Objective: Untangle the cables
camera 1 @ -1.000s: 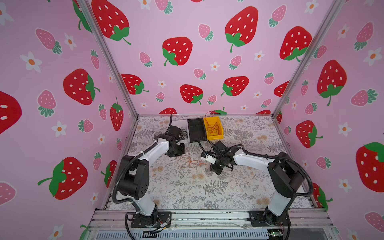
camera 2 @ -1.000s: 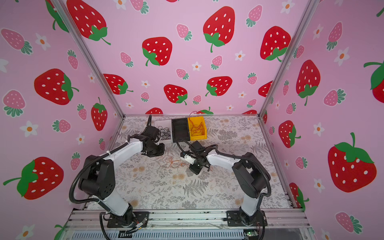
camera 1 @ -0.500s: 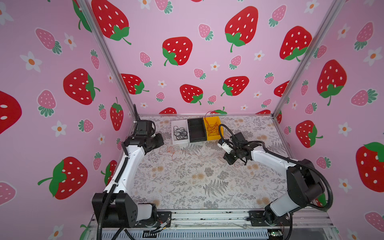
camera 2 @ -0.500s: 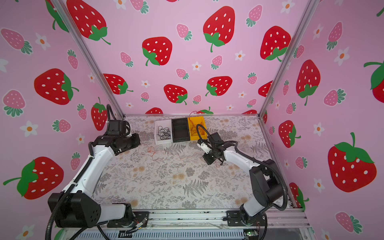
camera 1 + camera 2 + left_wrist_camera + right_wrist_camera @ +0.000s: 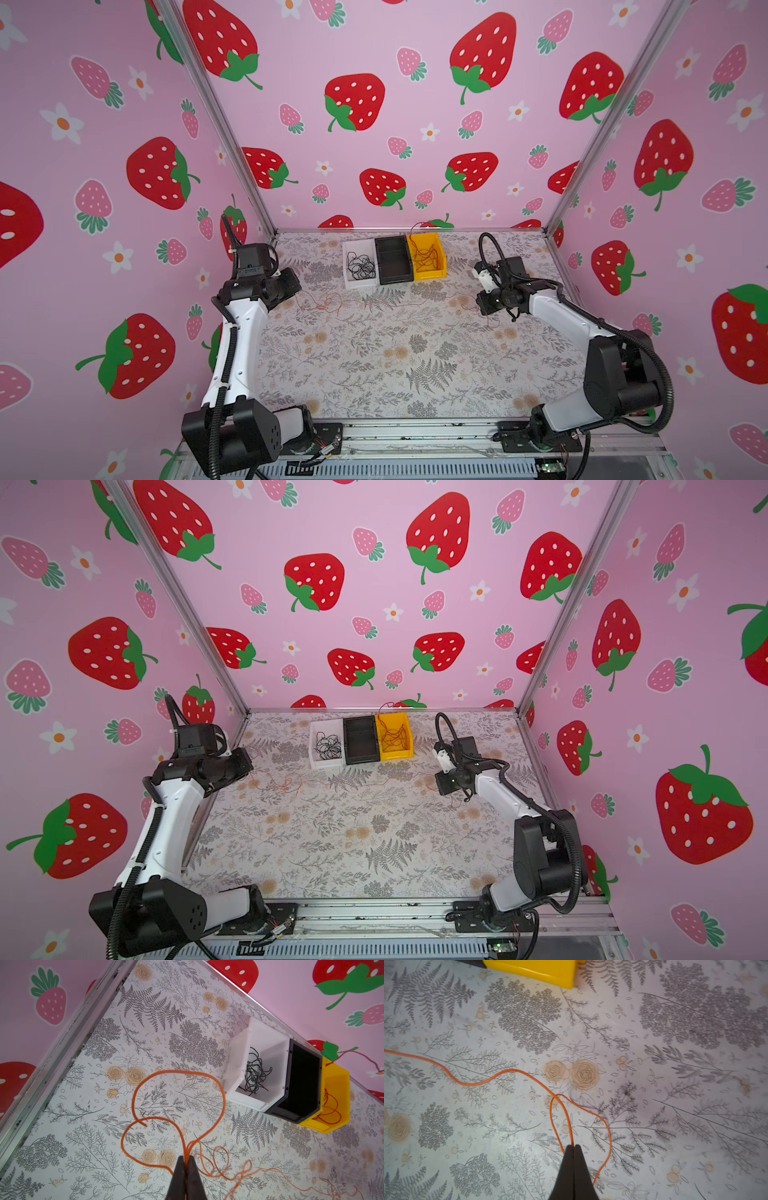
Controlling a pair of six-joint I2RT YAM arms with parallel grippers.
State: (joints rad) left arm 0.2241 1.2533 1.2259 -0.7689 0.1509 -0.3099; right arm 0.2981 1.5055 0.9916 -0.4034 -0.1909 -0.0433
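Floral-printed tabletop (image 5: 374, 374): both arms' tapered black jaws clamp thin, wiry orange cable (image 5: 473, 1085)

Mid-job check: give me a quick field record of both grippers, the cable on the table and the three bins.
left gripper: shut on orange cable, several strands pinched, loops beyond the tips
right gripper: shut on orange cable, apparently the same one
cable run: slack across the table, small snarl nearer the left gripper
white bin: black cables inside
black bin: looks empty
yellow bin: red cables, one strand sticking up past the rim
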